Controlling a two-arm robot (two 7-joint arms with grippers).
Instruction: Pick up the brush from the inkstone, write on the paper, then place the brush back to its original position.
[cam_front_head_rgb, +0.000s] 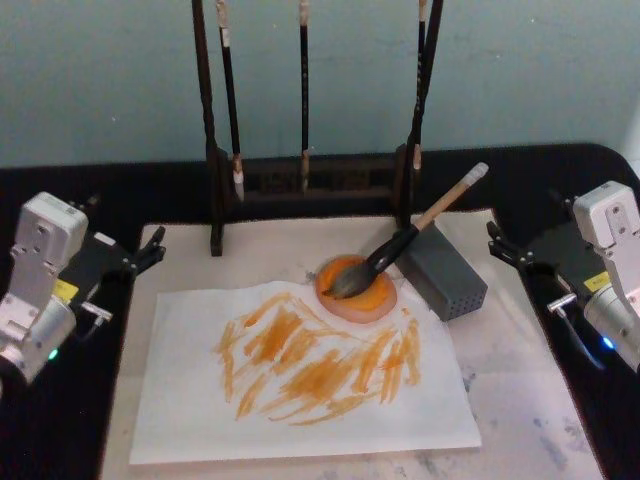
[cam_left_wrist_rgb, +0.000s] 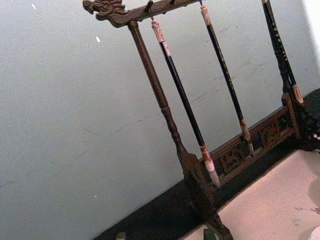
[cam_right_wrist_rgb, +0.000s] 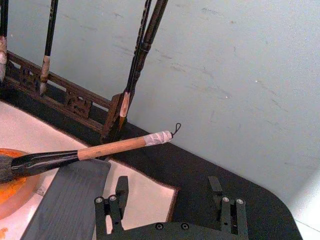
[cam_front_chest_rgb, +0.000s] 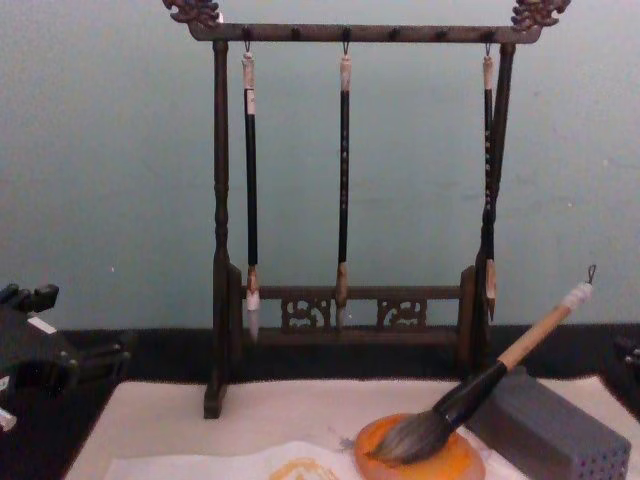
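Up front, the paper (cam_front_head_rgb: 200, 420), streaked with orange. Off either edge, the left gripper (cam_front_head_rgb: 148, 252) and right gripper (cam_right_wrist_rgb: 167, 182) sit with fingers spread, holding nothing. Behind, the brush (cam_front_head_rgb: 405, 240) lies with its bristles in the inkstone (cam_front_head_rgb: 385, 300), handle slanting up over the grey block (cam_front_head_rgb: 445, 275). Brush rack (cam_front_head_rgb: 300, 180) at the back.

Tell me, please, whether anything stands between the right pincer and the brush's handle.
Partly. The grey block sits between the right pincer and the inkstone, under the leaning handle of the brush, so it blocks a low approach. The handle's upper end rises clear of the block, with nothing visible between it and the open pincer.
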